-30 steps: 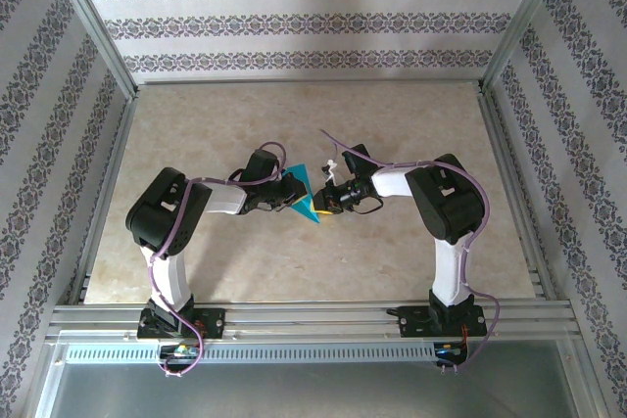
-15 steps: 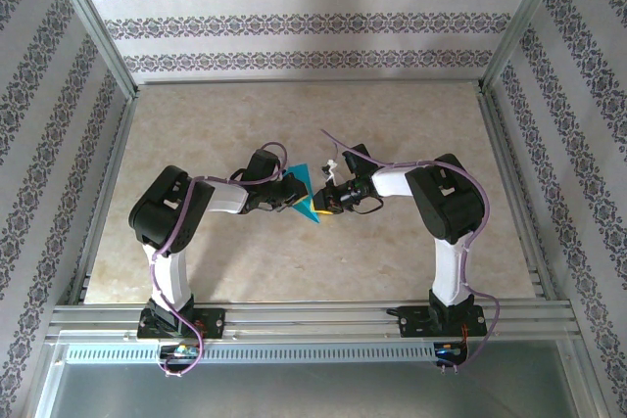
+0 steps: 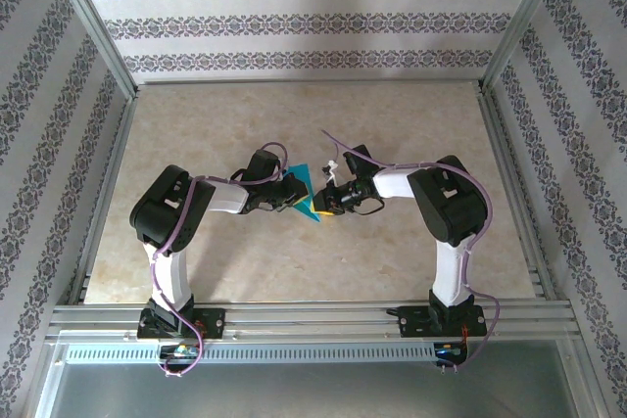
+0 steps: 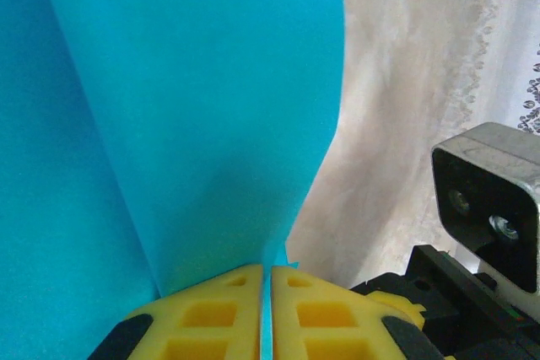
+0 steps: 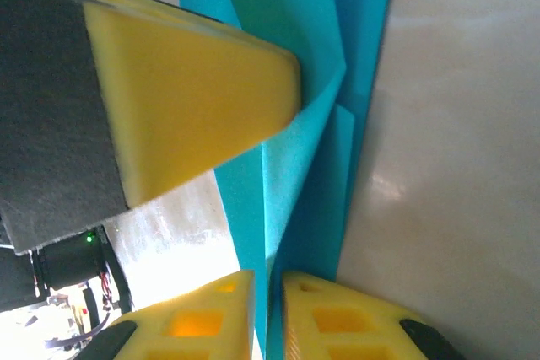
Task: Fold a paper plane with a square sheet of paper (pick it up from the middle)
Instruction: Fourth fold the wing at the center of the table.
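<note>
Left arm has shifted slightly inward; left hand and right hand both clamp the creased, pointed paper plane; folding judged well advanced

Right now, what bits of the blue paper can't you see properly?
- Top view: the paper is too tiny to read its creases.
- Left wrist view: the paper runs off the top and left edges, beyond the shut left claw.
- Right wrist view: unclear whether the right claw squeezes it.

Teal-blue paper plane, yellow left claw, beige marbled table, white walls with black-grey floral bands
</note>
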{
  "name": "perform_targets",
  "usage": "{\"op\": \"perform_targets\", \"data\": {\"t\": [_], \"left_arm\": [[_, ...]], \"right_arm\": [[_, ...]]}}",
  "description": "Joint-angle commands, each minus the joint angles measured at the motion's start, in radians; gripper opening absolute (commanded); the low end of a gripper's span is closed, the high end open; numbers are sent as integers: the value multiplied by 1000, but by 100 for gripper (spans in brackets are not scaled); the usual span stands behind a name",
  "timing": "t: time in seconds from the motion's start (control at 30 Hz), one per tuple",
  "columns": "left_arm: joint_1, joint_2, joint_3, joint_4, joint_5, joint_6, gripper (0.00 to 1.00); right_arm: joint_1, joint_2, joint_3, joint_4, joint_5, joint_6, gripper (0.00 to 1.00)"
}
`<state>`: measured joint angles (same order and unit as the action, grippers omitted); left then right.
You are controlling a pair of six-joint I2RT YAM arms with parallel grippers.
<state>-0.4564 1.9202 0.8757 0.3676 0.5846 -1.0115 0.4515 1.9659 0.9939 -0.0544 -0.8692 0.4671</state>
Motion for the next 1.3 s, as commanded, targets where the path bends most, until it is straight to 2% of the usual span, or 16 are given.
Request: {"op": "perform_targets", "data": {"t": [0.0, 0.33, 0.83, 1.03, 1.27], "left_arm": [[8, 21, -9, 37, 8, -14, 12], [9, -4, -6, 69, 27, -32, 12], [9, 22, 19, 80, 52, -30, 15], [9, 34, 24, 39, 38, -28, 14], [9, 53, 19, 31, 35, -33, 13]], "right_arm": [[-14, -15, -38, -113, 38, 1, 19], [-12, 39, -38, -127, 54, -15, 12], [11, 76, -28, -192, 151, -88, 11], [24, 83, -19, -228, 204, -110, 12], [9, -15, -38, -147, 134, -40, 21]]}}
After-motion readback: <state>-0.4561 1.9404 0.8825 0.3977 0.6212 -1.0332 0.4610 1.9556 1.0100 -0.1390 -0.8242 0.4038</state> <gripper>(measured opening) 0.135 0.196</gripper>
